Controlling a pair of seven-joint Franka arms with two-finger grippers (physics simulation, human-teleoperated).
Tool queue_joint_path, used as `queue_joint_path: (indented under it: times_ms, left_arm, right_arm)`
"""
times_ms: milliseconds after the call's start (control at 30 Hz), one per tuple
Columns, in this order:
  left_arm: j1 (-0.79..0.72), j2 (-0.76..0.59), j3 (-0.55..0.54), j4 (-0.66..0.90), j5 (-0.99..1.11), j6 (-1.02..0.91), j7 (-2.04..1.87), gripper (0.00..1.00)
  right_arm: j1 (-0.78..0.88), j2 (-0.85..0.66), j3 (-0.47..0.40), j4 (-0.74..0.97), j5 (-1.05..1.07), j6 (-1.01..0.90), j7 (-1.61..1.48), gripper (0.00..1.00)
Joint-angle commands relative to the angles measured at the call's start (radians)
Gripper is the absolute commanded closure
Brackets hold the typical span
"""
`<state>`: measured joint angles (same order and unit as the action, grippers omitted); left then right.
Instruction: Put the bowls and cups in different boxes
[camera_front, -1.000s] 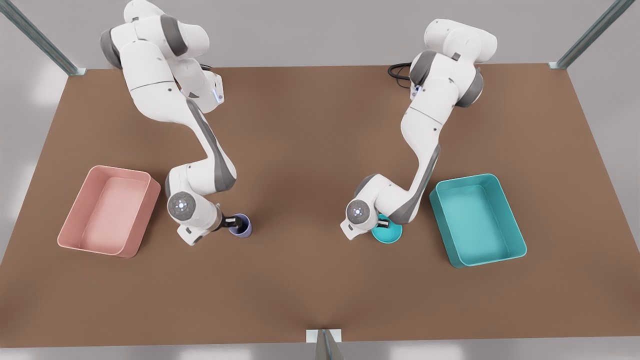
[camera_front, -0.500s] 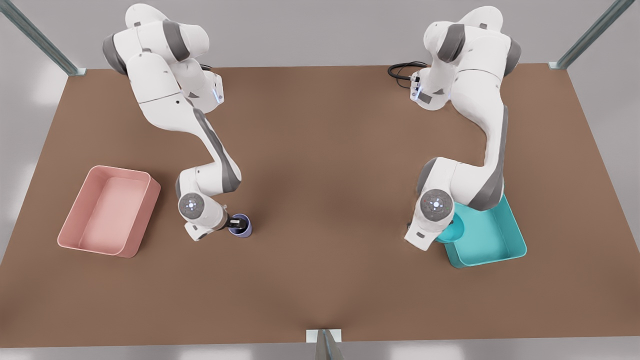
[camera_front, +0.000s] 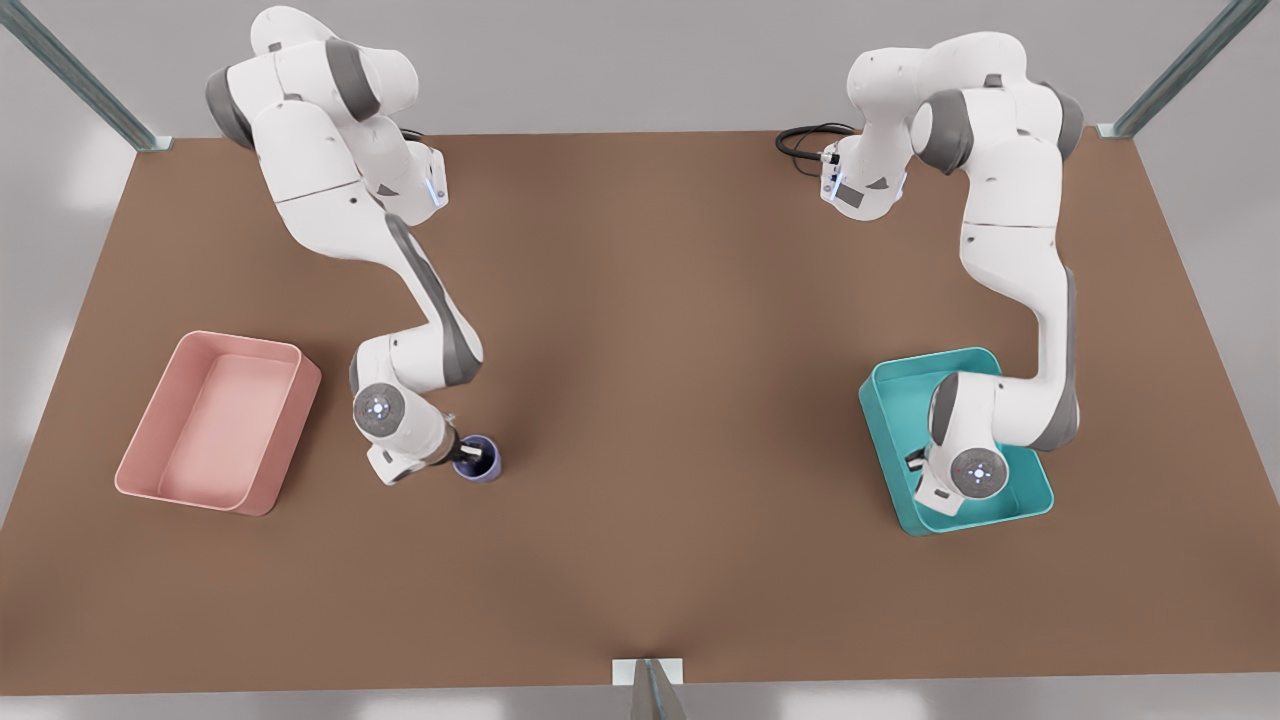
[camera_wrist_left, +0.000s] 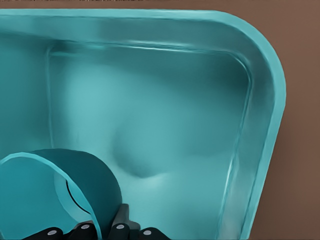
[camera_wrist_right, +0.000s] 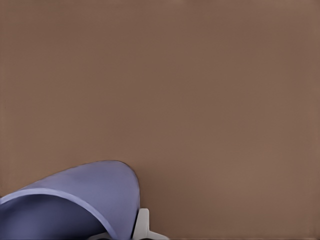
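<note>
Bowl (camera_wrist_left: 55, 195) over teal box (camera_wrist_left: 265, 100)

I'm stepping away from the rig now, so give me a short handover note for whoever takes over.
Left gripper: shut on the teal bowl, held over the inside of the teal box; bowl not yet released.
Right gripper: fingers straddle the wall of the lavender cup, at the front view's left, beside the pink box. Whether the cup is off the table I cannot tell.
Done: bowl brought over its box.
Left: release the bowl, then carry the cup to the pink box and let go.
</note>
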<state>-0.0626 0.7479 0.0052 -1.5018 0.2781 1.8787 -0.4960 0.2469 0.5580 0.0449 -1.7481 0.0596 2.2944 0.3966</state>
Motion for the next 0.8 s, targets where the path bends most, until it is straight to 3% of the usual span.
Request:
queue_joint_path:
  times_ms: [0, 33, 100, 200, 267, 333, 400, 767]
  left_arm:
    - [0.003, 0.004, 0.001, -0.003, -0.003, 0.112, 0.071, 0.79]
    - [0.003, 0.004, 0.001, -0.003, -0.003, 0.112, 0.073, 0.76]
    - [0.003, -0.01, 0.001, 0.003, -0.003, 0.094, 0.07, 0.02]
    - [-0.003, -0.177, -0.025, 0.021, -0.014, -0.165, 0.065, 0.0]
    - [-0.002, -0.318, -0.051, 0.118, -0.21, -0.432, 0.07, 0.0]
    - [-0.037, -0.449, -0.05, 0.12, -0.323, -0.496, 0.127, 0.0]
    - [-0.054, -0.532, -0.044, 0.124, -0.307, -0.578, 0.28, 0.0]
    - [-0.052, -0.519, -0.056, 0.178, -0.296, -0.607, 0.277, 0.0]
  right_arm:
    - [-0.021, -0.049, -0.002, -0.001, -0.006, -0.042, -0.03, 0.79]
    - [-0.06, -0.102, -0.004, -0.001, -0.007, -0.091, -0.142, 0.79]
    - [-0.15, -0.176, -0.014, 0.018, -0.017, -0.191, -0.398, 0.79]
    - [-0.325, -0.194, -0.023, 0.081, -0.05, -0.312, -0.673, 0.79]
    - [-0.437, -0.201, -0.023, 0.088, -0.05, -0.325, -0.838, 0.79]
    - [-0.508, -0.202, -0.023, 0.087, -0.052, -0.355, -0.904, 0.79]
    - [-0.583, -0.208, -0.023, 0.084, -0.052, -0.38, -0.998, 0.79]
    - [-0.643, -0.046, -0.057, 0.073, -0.064, -0.142, -1.019, 0.79]
